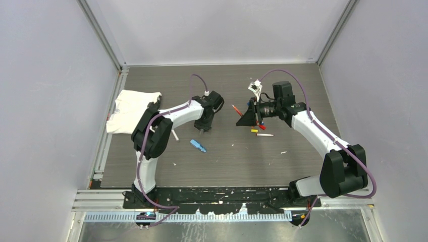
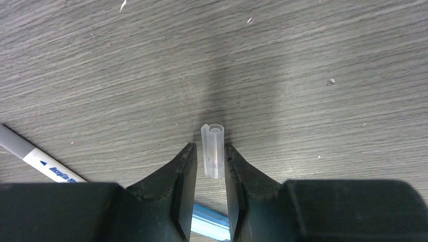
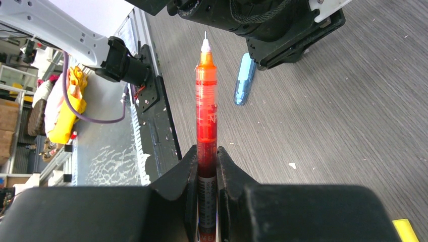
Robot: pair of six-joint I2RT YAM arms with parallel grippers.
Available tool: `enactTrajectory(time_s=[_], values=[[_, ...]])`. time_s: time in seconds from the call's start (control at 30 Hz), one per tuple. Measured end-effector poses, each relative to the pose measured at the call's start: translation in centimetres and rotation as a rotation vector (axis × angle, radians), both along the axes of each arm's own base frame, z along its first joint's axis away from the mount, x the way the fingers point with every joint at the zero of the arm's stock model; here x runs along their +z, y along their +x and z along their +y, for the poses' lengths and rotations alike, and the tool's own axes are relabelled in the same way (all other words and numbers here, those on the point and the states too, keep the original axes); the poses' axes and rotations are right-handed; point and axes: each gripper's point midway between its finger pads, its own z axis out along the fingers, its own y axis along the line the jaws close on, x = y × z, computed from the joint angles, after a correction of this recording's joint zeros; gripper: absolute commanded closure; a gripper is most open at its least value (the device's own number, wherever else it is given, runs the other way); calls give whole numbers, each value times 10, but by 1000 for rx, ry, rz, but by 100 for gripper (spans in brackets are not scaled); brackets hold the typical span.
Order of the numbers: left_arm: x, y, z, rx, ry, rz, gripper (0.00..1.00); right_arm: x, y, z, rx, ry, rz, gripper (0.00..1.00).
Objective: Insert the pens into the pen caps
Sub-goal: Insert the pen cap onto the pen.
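Observation:
A small translucent pen cap (image 2: 213,151) sits on the table between the fingertips of my left gripper (image 2: 209,150). It touches the right finger, with a thin gap to the left one, so the jaws stand slightly open around it. From above, the left gripper (image 1: 203,128) points down at the tabletop. My right gripper (image 3: 206,156) is shut on a red pen (image 3: 206,101), whose bare tip points toward the left arm. A white pen (image 1: 264,134), a red cap (image 1: 261,126) and a yellow cap (image 1: 255,130) lie below the right gripper (image 1: 245,117).
A light-blue oblong piece (image 1: 198,145) lies just near of the left gripper. Another white pen (image 1: 175,135) lies beside the left arm; its grey end (image 2: 20,143) shows in the left wrist view. A white cloth (image 1: 132,110) is bunched at the table's left edge.

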Motion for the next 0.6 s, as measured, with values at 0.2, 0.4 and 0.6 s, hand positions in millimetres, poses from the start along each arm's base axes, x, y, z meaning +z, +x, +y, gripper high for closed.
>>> enactTrajectory(time_s=[0.2,0.4,0.6], values=[[-7,-2,0,-20,10,20,73,0,0,0,0,1,-1,99],[-10,-4,-2,-44,-4,45,71,0,0,0,2,2,-2,99],[-12,-5,-1,-43,-58,87,65,1,-1,1,7,6,-1,99]])
